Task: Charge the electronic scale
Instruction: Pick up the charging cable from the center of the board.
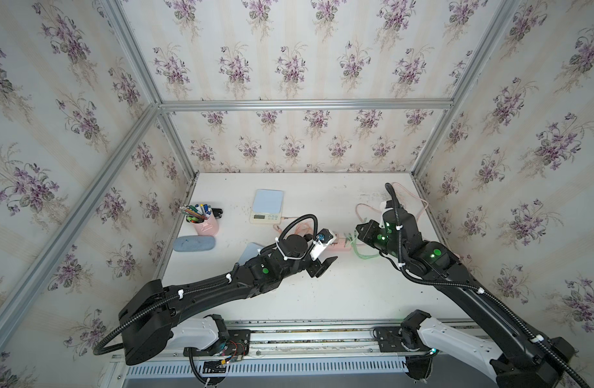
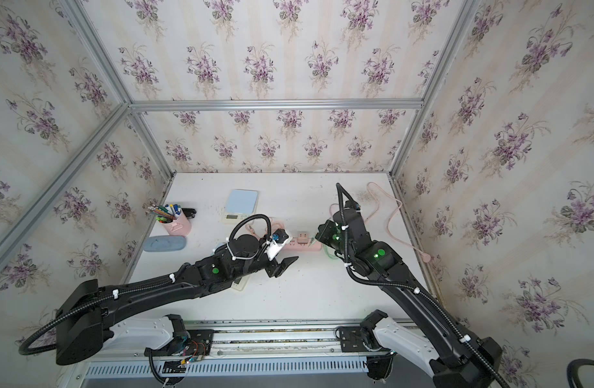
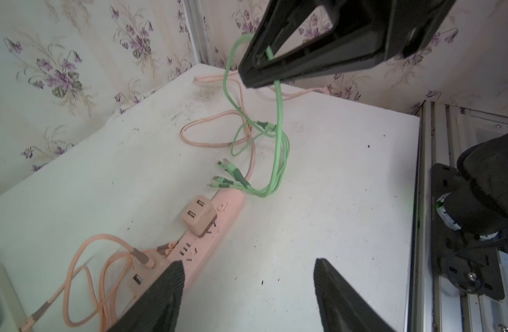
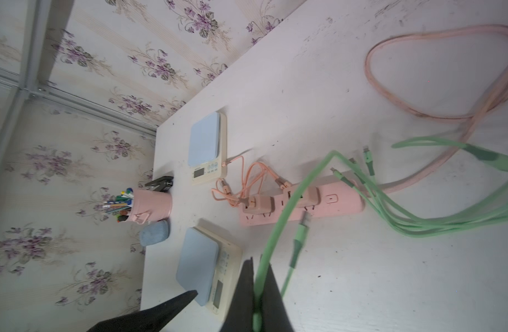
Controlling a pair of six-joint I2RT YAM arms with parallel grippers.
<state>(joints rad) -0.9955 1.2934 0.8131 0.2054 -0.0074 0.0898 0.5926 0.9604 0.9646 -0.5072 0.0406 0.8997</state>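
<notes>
All on the white counter (image 1: 322,295). Target electronic scale (image 4: 201,264) on the robot's side of the pink power strip (image 4: 333,207), no cable seen in it, largely hidden under the left arm (image 1: 201,292) in both top views. Lifted green multi-head cable (image 3: 278,115) pinched mid-length in clenched right claw (image 4: 258,276), likely to bring a plug over; scale's port unseen. Spread, empty left claw (image 3: 248,267) near strip.

No legible text; scale (image 4: 207,146) panel print blurred
</notes>
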